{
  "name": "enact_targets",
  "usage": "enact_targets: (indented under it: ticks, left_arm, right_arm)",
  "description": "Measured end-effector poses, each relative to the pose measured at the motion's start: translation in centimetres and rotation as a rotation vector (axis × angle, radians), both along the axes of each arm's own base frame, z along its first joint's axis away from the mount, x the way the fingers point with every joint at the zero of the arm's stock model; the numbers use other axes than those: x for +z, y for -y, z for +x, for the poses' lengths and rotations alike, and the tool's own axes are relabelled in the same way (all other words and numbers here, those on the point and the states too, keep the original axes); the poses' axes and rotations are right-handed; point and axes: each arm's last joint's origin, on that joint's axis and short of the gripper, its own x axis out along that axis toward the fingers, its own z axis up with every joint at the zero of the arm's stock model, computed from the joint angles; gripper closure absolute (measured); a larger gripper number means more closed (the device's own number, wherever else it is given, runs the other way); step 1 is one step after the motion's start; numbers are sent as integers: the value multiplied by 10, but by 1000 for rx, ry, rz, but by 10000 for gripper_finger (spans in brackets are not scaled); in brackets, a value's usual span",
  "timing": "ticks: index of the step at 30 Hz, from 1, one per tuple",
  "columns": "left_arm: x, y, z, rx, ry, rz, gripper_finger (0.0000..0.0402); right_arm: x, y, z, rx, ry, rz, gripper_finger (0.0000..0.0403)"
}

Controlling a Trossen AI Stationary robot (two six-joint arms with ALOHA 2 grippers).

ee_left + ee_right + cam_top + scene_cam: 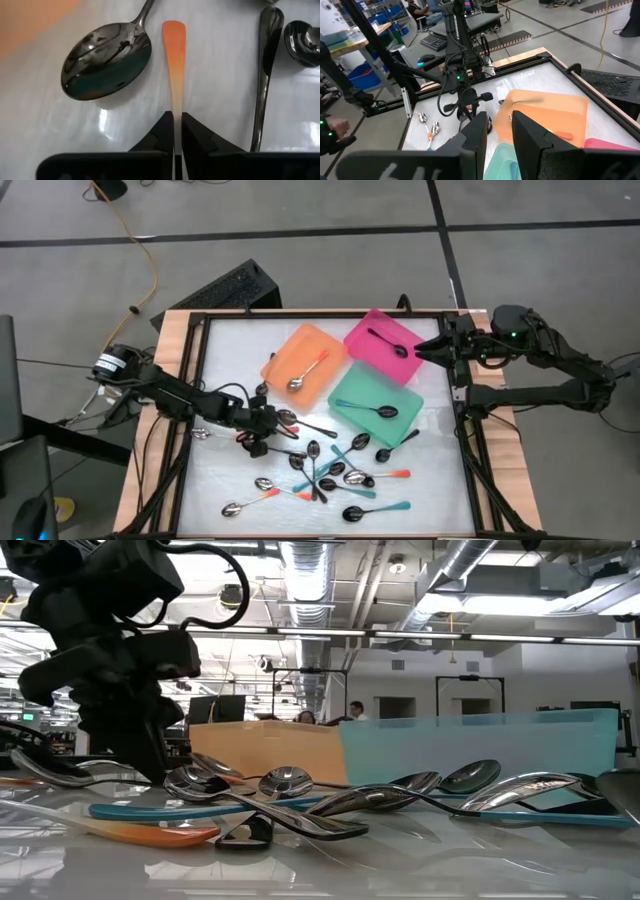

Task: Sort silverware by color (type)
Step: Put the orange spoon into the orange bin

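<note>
Many spoons [330, 472] lie jumbled on the near half of the white table: orange-handled, teal-handled and all-black. One orange-handled spoon [308, 372] lies in the orange tray [290, 350]. A black spoon [386, 343] lies in the pink tray [372, 325], and a teal-handled one [372, 411] in the teal tray [390, 390]. My left gripper [177, 127] is low at the pile's left side [258, 440], shut on an orange handle. My right gripper [499, 135] is open and hovers by the pink tray's right edge [430, 348]. My left gripper pinches the orange spoon handle [175, 102] between its two fingers, which come down from above. The handle's orange free end [173, 35] sticks out ahead of the fingertips. The bowl end is hidden under the gripper. I cannot tell whether the spoon is lifted clear.
A dark spoon bowl [106, 60] lies just beside the held handle, and a black spoon [264, 75] lies on its other side. The three trays fill the far middle of the table. A black frame rail [190, 410] rims the table. Bare surface shows at the near left [215, 480].
</note>
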Motion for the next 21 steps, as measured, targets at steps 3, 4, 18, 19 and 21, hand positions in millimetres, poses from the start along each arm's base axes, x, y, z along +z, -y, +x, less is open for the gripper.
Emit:
enact_targets:
  ticks: [3,4,18,19,21]
  left_arm:
    - [4,0,-1,33,14,-39,398]
    - [8,0,-2,45,29,-55,398]
    - [73,-10,-23,255,313,-206,399]
    - [77,-11,-25,277,344,-203,399]
    - [89,-13,-28,319,433,-201,399]
  right_arm:
    - [0,0,0,1,0,-5,301]
    - [0,0,0,1,0,-7,301]
    - [0,1,2,6,-5,-27,301]
    - [0,1,5,4,-5,-23,301]
    - [-1,4,12,-25,-10,-7,301]
